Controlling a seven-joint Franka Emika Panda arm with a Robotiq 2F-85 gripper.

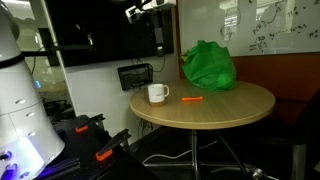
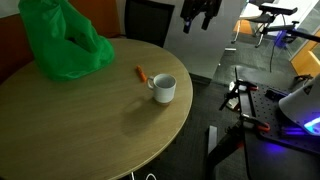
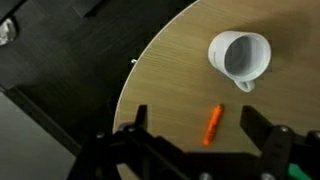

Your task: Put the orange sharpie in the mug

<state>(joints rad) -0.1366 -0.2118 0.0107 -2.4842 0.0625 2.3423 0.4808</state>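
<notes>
An orange sharpie (image 3: pixel 212 124) lies flat on the round wooden table (image 1: pixel 225 108); it also shows in both exterior views (image 1: pixel 191 100) (image 2: pixel 141 73). A white mug (image 3: pixel 240 57) stands upright and empty close to it, also seen in both exterior views (image 1: pixel 157 93) (image 2: pixel 163 88). My gripper (image 3: pixel 205 128) is open and empty, high above the table, its two dark fingers framing the sharpie in the wrist view. It hangs near the top of both exterior views (image 1: pixel 158 12) (image 2: pixel 198 12).
A crumpled green bag (image 1: pixel 208 66) (image 2: pixel 60 42) sits at the table's back edge. A black bench beside the table holds dark equipment with orange parts (image 1: pixel 98 140) and the base of my white arm (image 1: pixel 22 100). A dark screen (image 1: pixel 100 25) hangs behind.
</notes>
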